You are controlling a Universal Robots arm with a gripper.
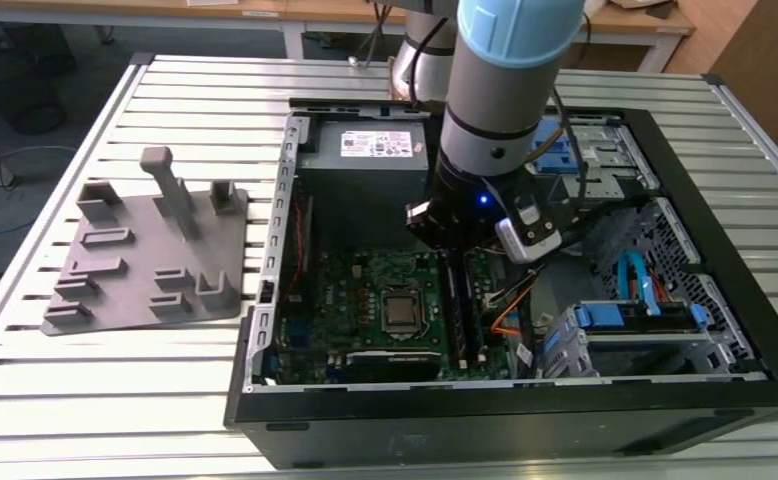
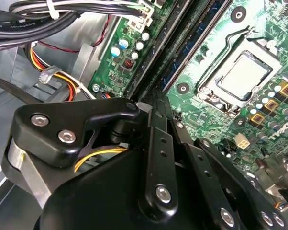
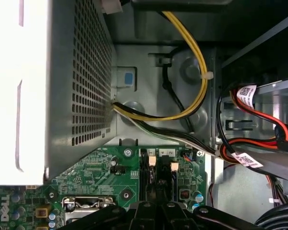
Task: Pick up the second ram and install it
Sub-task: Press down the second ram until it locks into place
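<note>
- A gray molded fixture (image 1: 149, 250) with upright posts sits near the tabletop's edge at the exterior view's left, well apart from the gripper.
- The table (image 1: 202, 80) is slatted pale metal. Wooden desks (image 1: 296, 12) stand behind it.
- An open black computer case (image 1: 496, 420) lies flat across the tabletop's middle and the exterior view's right.
- At the case's far edge, the gray power supply (image 1: 362, 175) carries a white printed label (image 1: 380, 143).
- The green motherboard (image 1: 362, 280) fills the case floor, with the processor socket (image 1: 400, 310) near its middle.
- The second ram (image 2: 196, 43) stands in a long slot beside the socket, running toward the case's near edge.
- The gripper (image 1: 467, 262) reaches down over the slots' far end.
- Its jaws are drawn narrow, nearly together, with the tips at the ram's end. I cannot tell whether they pinch the ram or only touch it.
- Blue drive brackets (image 1: 636, 315) sit by the case's edge at the exterior view's right.
</note>
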